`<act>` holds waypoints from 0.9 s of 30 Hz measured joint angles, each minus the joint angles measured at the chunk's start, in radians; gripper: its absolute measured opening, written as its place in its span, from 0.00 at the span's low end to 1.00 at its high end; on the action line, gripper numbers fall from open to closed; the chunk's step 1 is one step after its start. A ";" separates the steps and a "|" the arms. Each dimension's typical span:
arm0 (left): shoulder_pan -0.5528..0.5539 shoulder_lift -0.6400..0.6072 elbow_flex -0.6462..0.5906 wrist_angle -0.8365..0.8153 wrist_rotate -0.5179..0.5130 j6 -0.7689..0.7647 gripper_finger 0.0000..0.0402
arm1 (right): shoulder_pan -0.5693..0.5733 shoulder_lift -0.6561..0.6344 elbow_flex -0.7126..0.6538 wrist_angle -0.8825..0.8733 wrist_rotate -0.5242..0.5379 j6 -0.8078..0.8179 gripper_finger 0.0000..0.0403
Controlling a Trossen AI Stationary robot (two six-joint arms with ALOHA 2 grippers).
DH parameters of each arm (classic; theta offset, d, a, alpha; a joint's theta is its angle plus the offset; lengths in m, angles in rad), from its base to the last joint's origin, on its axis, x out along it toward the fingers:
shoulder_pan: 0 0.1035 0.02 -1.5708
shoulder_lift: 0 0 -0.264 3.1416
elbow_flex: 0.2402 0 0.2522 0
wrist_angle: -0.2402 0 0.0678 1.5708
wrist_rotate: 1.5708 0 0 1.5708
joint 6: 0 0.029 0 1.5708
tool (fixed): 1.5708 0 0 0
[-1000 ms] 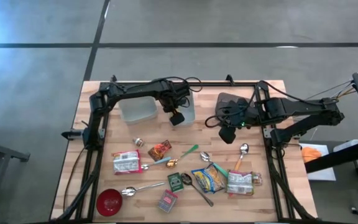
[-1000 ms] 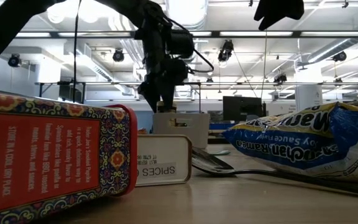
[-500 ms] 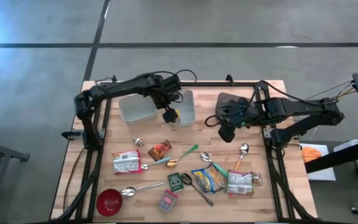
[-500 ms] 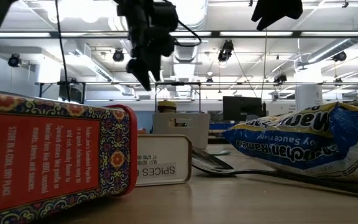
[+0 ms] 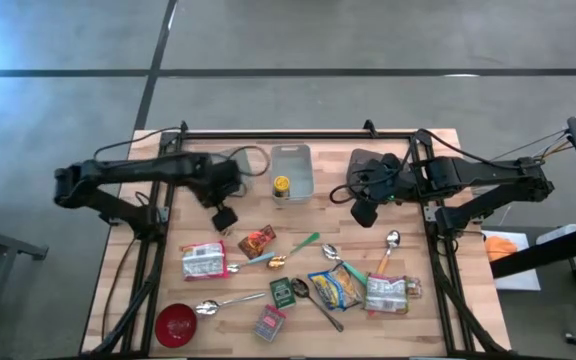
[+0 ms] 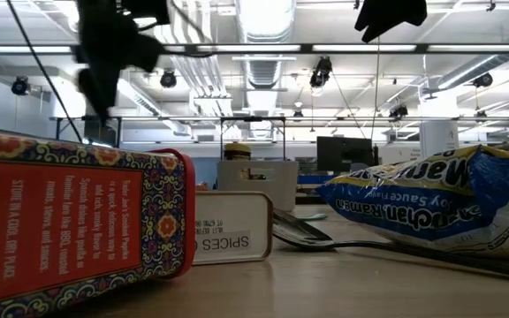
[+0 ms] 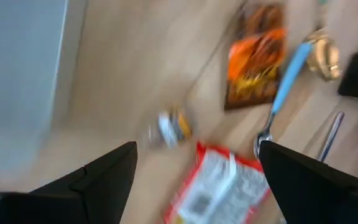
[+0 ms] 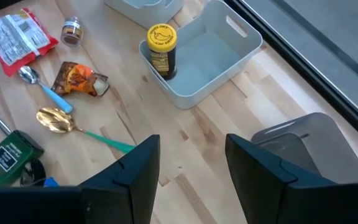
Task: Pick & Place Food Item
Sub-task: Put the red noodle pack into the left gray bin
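- A workshop with strip lights overhead; the wooden table (image 5: 408, 330) is littered with packets, spoons and tins.
- The jar (image 5: 282, 187), yellow-lidded, stands upright in the near corner of the clear bin (image 5: 303, 160), long axis vertical, lid up; the right wrist view shows its duck-printed lid. It looks set down there as the delivered food item.
- The left tool (image 5: 225, 218) hangs off to the bin's side, well apart from the jar, pointing down at bare wood, fingers spread wide and holding nothing. I'd judge it free to go for another item.
- Just beyond it lie a small spice jar (image 5: 223, 228), on its side, and an orange packet (image 5: 257, 241).
- The right tool (image 5: 363, 213) waits on the bin's other side, fingers half apart and empty, tilted toward the bin.
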 joint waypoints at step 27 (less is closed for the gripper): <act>-0.204 -0.134 -0.453 0.360 0.073 -0.470 0.64 | 0.000 0.000 -0.002 0.043 -0.001 0.024 0.44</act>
